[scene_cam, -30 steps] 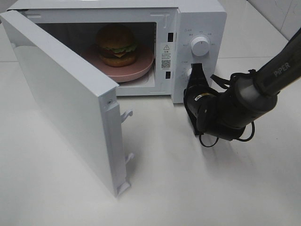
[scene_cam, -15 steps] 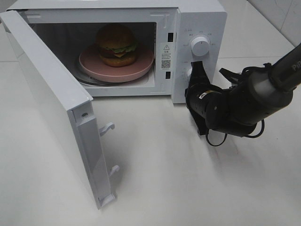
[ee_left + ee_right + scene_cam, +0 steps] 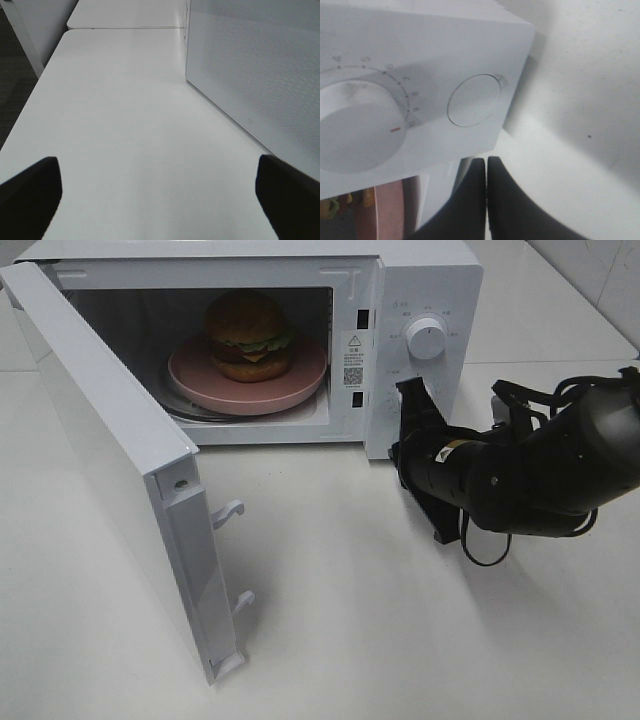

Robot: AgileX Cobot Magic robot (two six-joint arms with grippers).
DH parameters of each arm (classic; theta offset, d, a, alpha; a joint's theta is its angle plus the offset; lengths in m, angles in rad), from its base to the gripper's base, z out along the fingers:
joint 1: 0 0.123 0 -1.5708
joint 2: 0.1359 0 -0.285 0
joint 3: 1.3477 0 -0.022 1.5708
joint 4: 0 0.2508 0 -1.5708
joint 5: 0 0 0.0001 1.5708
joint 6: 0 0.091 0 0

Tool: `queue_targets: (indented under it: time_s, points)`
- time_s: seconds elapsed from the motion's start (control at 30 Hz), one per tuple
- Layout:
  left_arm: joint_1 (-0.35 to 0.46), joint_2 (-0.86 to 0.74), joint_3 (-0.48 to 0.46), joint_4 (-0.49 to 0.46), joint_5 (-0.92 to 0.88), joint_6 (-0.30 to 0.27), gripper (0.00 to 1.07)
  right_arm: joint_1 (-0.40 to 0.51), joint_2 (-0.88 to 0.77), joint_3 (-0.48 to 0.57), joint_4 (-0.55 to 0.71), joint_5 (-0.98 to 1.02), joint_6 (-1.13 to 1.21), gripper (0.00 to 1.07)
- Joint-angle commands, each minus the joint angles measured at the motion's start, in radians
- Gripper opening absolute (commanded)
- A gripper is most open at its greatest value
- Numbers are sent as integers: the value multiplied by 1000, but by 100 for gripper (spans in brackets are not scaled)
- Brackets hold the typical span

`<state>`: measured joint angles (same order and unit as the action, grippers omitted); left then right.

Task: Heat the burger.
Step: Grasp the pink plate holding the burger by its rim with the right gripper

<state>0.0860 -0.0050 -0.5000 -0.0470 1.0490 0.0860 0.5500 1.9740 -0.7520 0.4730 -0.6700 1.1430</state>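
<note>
The burger (image 3: 248,335), a golden-brown bun with lettuce and cheese, sits on a pink plate (image 3: 303,380) inside the white microwave (image 3: 430,280). Its door (image 3: 100,440) stands wide open to the left. My right gripper (image 3: 409,392) is shut with nothing in it, its tip just in front of the lower control panel, below the dial (image 3: 426,338). In the right wrist view the shut right gripper (image 3: 486,172) points at the panel beneath a round button (image 3: 474,100), apart from it. The left gripper (image 3: 160,195) is open over bare table beside the door's outer face (image 3: 250,65).
Two latch hooks (image 3: 232,510) stick out from the door's free edge over the table (image 3: 350,620). The right arm's dark body and cables (image 3: 530,475) lie to the right of the microwave. In the left wrist view the table's edge (image 3: 30,100) drops to a dark floor.
The door has swung further open to the left. My right gripper has drawn back a little from the panel's button, and the arm has dropped lower and rightwards.
</note>
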Motion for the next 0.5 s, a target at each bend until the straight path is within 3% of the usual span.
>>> queue_targets:
  time_s: [0.03, 0.17, 0.5]
  points:
    - [0, -19, 2, 2, -9, 0, 98, 0, -29, 16, -13, 21, -43, 0]
    - [0, -19, 2, 2, -9, 0, 98, 0, -113, 79, -13, 81, -146, 0]
    - [0, -19, 2, 2, -9, 0, 98, -1, -223, 90, -11, 279, -437, 1]
